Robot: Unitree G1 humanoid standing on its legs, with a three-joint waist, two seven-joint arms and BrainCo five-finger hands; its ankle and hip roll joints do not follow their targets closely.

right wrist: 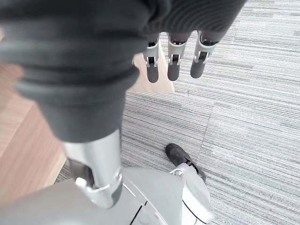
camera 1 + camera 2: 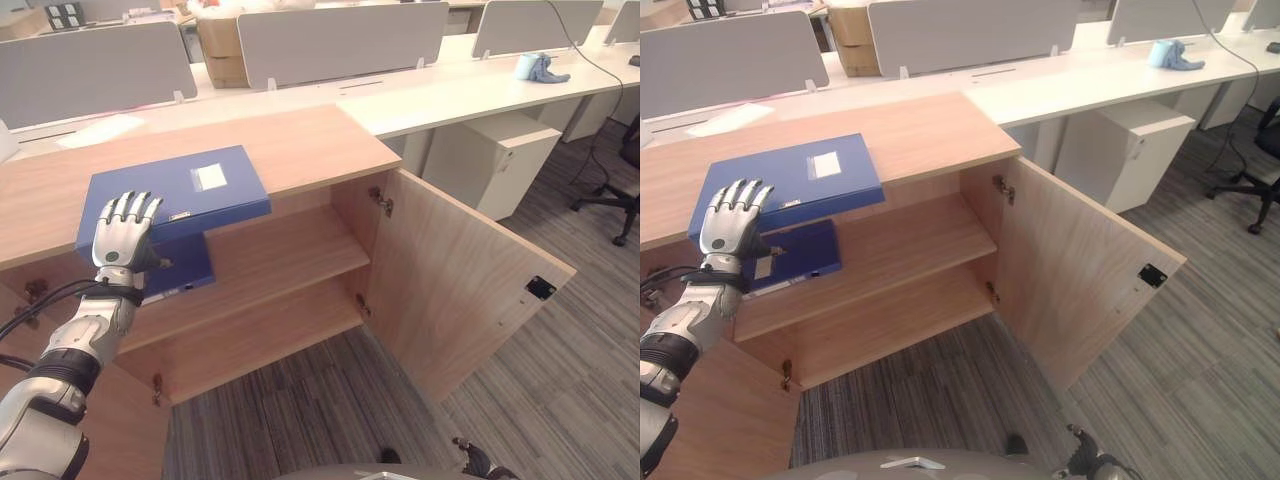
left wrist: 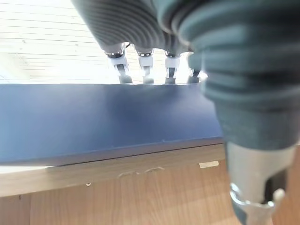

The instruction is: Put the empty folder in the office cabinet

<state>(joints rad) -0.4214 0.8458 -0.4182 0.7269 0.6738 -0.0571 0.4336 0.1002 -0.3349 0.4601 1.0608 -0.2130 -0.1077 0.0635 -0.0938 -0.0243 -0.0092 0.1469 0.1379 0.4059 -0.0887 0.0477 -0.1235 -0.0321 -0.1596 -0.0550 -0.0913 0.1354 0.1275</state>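
A blue box folder [image 2: 190,185] with a white label lies on the wooden cabinet's top [image 2: 310,140], its front end jutting past the front edge. My left hand [image 2: 122,235] is open around that front end, fingers spread on top and the thumb under the edge; the left wrist view shows the fingers [image 3: 145,61] reaching over the blue folder [image 3: 108,122]. A second blue folder [image 2: 185,262] lies on the upper shelf [image 2: 290,255] just below. My right hand [image 1: 173,65] hangs low over the carpet, fingers straight and holding nothing.
The cabinet's right door [image 2: 470,290] stands wide open towards me. Behind the cabinet run white desks with grey dividers [image 2: 340,40], a cardboard box [image 2: 222,45] and a blue cloth [image 2: 540,68]. A white pedestal [image 2: 490,160] and an office chair [image 2: 620,190] stand at the right.
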